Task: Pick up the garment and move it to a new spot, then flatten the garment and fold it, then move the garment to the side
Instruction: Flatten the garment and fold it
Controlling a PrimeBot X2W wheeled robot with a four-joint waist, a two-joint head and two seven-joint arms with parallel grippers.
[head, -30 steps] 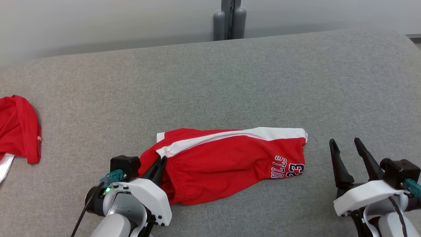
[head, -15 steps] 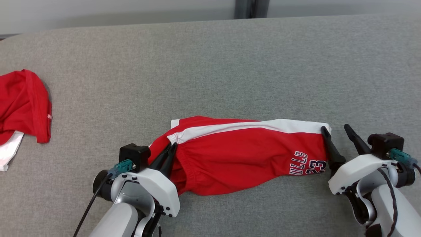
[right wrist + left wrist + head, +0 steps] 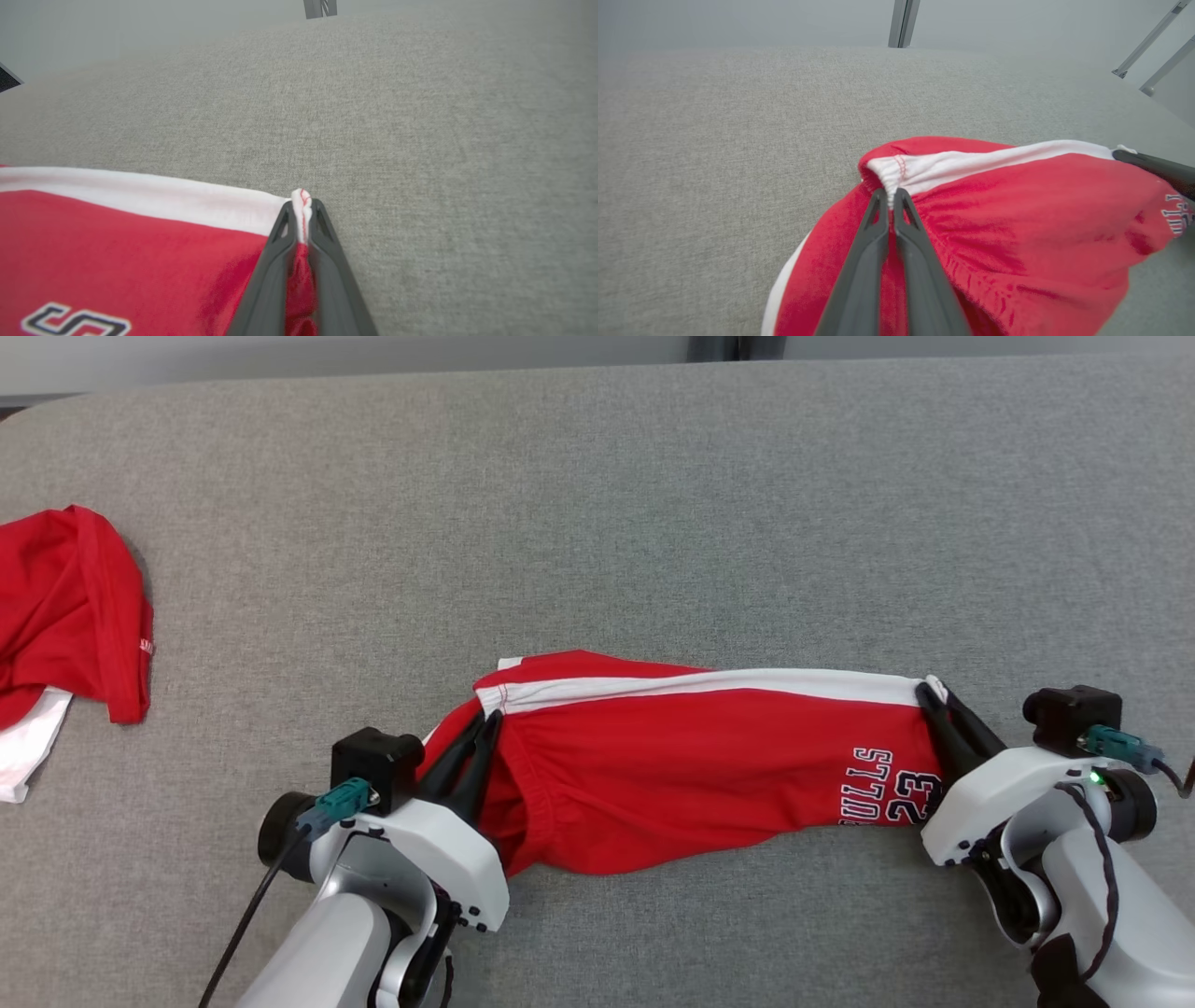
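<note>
The garment (image 3: 691, 756) is a pair of red shorts with a white side stripe and dark lettering, stretched sideways across the grey surface (image 3: 597, 523). My left gripper (image 3: 487, 717) is shut on its gathered waistband end; in the left wrist view that gripper (image 3: 891, 192) pinches the white elastic of the garment (image 3: 1017, 210). At the hem corner on the right, my right gripper (image 3: 934, 689) is shut on the cloth. In the right wrist view, the right gripper (image 3: 302, 203) clamps a white and red fold of the garment (image 3: 117, 228).
Another red and white piece of clothing (image 3: 65, 616) lies crumpled at the far left edge. A dark post (image 3: 714, 347) stands behind the grey surface. Open grey surface stretches beyond the shorts.
My right gripper moved left to the hem corner and shut on it. The shorts now lie stretched between both grippers. The camera has tilted, shifting the whole view.
</note>
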